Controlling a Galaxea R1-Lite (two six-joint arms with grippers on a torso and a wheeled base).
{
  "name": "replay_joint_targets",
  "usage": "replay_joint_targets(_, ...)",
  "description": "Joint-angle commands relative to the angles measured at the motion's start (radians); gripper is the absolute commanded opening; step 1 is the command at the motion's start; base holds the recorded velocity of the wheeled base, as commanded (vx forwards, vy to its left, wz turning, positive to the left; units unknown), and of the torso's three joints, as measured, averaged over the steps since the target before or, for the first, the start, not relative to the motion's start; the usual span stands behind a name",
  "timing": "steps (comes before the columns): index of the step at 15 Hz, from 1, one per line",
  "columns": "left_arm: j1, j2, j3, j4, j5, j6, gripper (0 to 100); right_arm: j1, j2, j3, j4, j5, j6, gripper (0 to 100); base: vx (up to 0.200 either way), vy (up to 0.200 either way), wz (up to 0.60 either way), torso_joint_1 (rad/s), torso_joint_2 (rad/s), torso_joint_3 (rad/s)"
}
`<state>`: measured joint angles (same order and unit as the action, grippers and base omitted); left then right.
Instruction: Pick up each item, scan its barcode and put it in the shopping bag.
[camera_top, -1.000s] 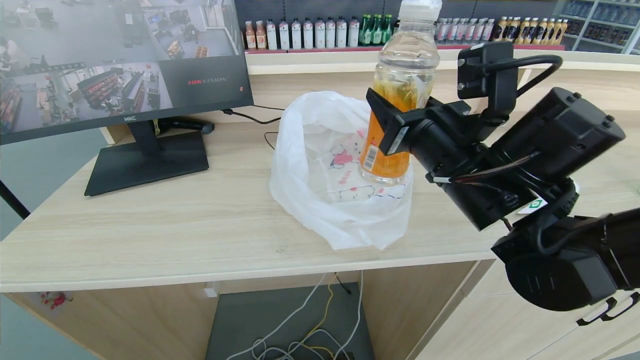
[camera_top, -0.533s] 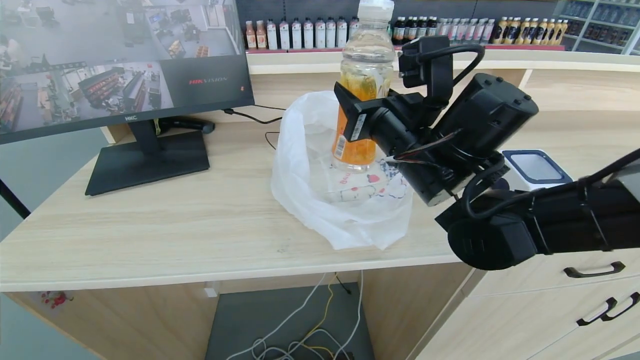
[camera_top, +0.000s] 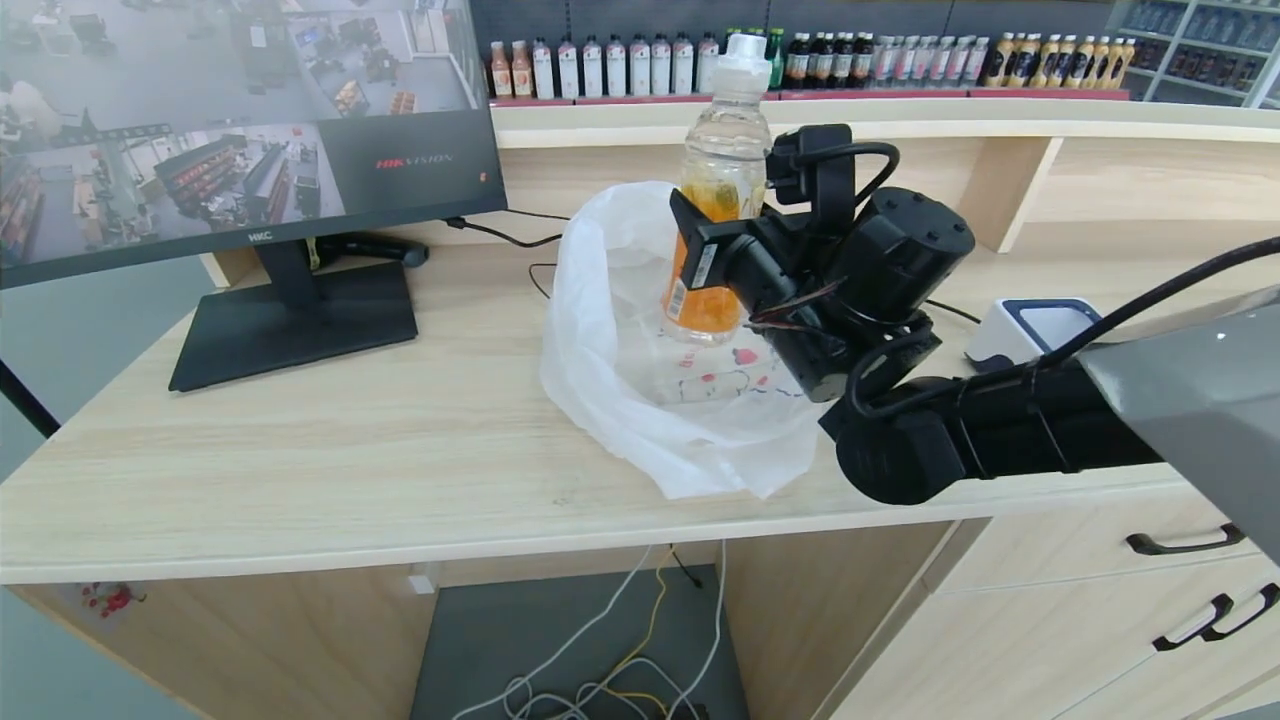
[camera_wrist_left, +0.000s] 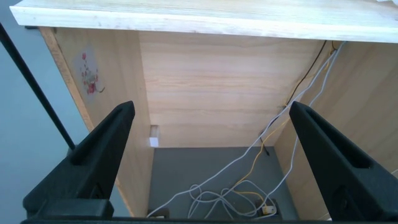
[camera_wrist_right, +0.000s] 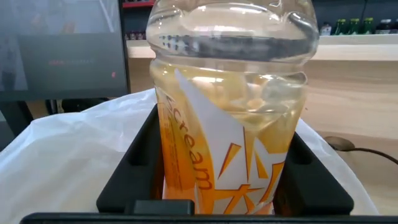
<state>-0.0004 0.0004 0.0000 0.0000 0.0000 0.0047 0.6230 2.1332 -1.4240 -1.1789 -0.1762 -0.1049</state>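
A clear bottle of orange drink with a white cap stands upright in my right gripper, which is shut on its lower half. The bottle hangs in the mouth of the white plastic shopping bag lying open on the wooden counter; its base is below the bag's rim. In the right wrist view the bottle sits between the two black fingers, with the bag behind. My left gripper is open below the counter's edge, with nothing in it.
A white barcode scanner sits on the counter right of the bag. A monitor on a black stand occupies the back left, with a black handheld device behind it. Drink shelves line the back. Cables hang under the counter.
My right arm has carried the bottle leftward and lower, from the bag's right side into its mouth. The barcode scanner has come into view behind the arm.
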Motion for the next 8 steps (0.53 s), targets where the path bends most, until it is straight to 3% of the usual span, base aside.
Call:
replay_joint_targets(1,0.000,0.000,0.000,0.000,0.000,0.000,100,-0.005,0.033,-0.015,-0.001,0.003,-0.001,0,0.000,0.000,0.00,0.000,0.00,0.000)
replay_joint_targets(8,0.000,0.000,0.000,0.000,0.000,0.000,100,-0.017,0.116,-0.153,0.062,0.009,0.002,0,0.000,0.000,0.00,0.000,0.00,0.000)
